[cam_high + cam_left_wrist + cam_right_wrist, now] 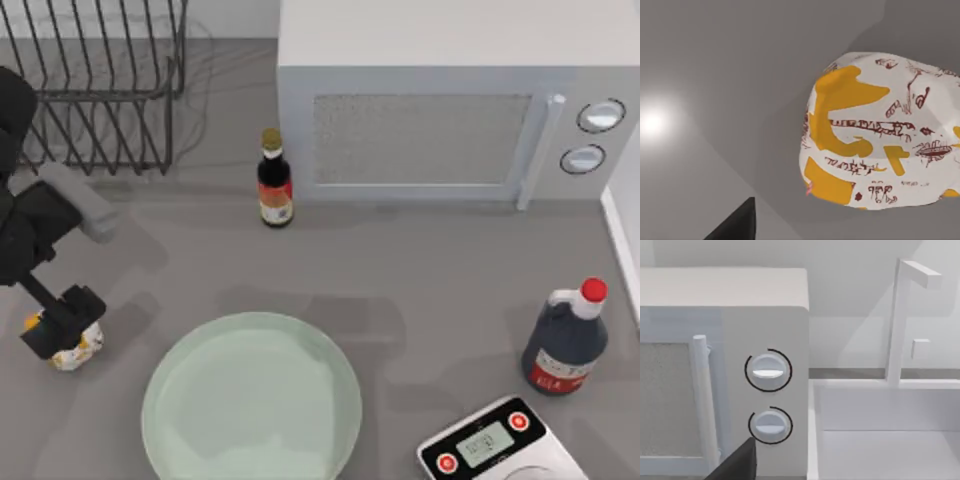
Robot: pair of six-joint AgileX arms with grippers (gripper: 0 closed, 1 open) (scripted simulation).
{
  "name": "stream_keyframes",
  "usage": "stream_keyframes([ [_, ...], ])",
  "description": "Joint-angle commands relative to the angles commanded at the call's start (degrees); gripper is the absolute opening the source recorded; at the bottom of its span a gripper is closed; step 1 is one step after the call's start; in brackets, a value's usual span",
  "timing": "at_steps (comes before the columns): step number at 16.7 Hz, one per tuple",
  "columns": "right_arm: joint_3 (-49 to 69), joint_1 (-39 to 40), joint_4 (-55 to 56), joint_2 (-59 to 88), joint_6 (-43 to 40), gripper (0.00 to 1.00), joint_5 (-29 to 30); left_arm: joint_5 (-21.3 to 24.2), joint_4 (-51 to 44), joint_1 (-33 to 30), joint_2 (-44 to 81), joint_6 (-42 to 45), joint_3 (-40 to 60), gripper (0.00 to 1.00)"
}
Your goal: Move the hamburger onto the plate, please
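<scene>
**Left gripper down at the hamburger, plate bare**

While the left gripper [62, 325] sits low over the hamburger [72, 345] at the worktop's [420, 290] left edge, I cannot tell whether it is clenched. The wrapped hamburger lies on the worktop just left of the plate [250, 400], apart from it. From the left wrist, the hamburger [880, 135] shows close, printed orange. The right wrist faces a microwave [740, 340].

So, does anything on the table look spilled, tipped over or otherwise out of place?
Nothing stands out. Both bottles stand upright, the plate lies flat and bare, and the hamburger sits on the table at the left, under the left end effector.
</scene>
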Motion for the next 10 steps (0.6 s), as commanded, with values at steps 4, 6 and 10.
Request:
stream_keyframes([
  [4, 0.00, 0.00, 0.00, 0.00, 0.00, 1.00, 0.00, -0.09, -2.31, -0.25, 4.17, 1.91, 3.40, 1.00],
  [6, 0.00, 0.00, 0.00, 0.00, 0.00, 1.00, 0.00, -0.09, -2.31, -0.25, 4.17, 1.91, 3.40, 1.00],
  [10, 0.00, 0.00, 0.00, 0.00, 0.00, 1.00, 0.00, -0.09, -1.25, -0.07, 4.53, 1.94, 2.60, 1.00],
])
